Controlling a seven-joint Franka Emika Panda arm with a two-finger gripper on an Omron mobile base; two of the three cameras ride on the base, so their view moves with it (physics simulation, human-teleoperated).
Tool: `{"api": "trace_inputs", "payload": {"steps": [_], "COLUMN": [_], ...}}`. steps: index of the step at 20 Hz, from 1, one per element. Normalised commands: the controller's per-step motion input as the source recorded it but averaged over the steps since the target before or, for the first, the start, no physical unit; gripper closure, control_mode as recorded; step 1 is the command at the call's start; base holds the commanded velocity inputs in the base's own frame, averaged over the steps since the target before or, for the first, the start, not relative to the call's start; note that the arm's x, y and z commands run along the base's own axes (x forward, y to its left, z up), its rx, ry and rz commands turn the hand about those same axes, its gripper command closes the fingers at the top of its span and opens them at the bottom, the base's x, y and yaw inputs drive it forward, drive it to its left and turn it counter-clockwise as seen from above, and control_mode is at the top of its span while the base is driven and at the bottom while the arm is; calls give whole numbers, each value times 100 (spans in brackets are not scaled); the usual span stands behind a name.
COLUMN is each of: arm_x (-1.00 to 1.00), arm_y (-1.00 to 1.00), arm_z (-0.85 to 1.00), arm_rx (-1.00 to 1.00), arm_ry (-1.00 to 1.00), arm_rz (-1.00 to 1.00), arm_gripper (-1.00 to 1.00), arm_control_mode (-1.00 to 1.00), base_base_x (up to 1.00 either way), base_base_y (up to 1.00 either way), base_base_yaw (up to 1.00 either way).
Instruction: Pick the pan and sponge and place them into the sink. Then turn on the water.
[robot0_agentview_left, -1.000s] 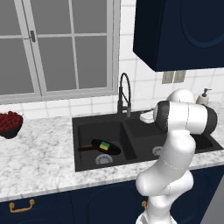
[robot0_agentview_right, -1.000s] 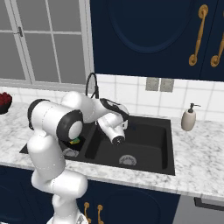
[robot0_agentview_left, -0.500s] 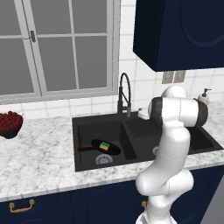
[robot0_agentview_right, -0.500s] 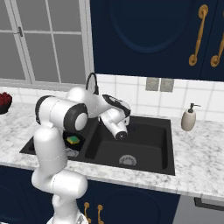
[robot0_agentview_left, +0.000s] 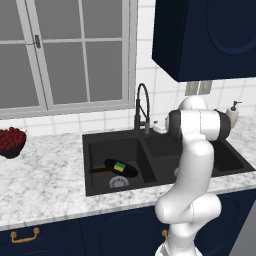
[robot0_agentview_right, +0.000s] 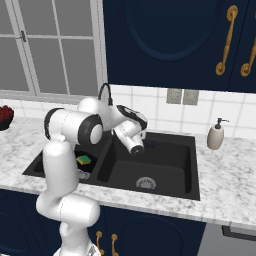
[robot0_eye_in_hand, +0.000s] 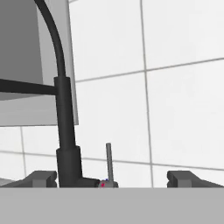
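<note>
Currently the pan and sponge lie in the sink; the gripper, jaws spread, faces the faucet.

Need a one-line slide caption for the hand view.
Open gripper faces the black faucet and its thin upright lever against the white tiled wall.

Pan and sponge inside sink
</note>
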Motion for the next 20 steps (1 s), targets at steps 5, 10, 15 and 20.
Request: {"api": "trace_inputs", "payload": {"steps": [5,10,15,20], "arm_x": [21,24,22,18], "arm_y": [10,5,5,5], "arm_z": [0,0,0,0], "arm_rx": [4,5,3,2], "arm_ry": [0,0,0,0], "arm_rz": [0,0,0,0], "arm_gripper": [-100,-100,-100,-100], "arm_control_mode": [-100,-100,-100,-100], "base_base_x": [0,0,0,0], "base_base_y": [0,0,0,0], "base_base_yaw": [0,0,0,0]}}
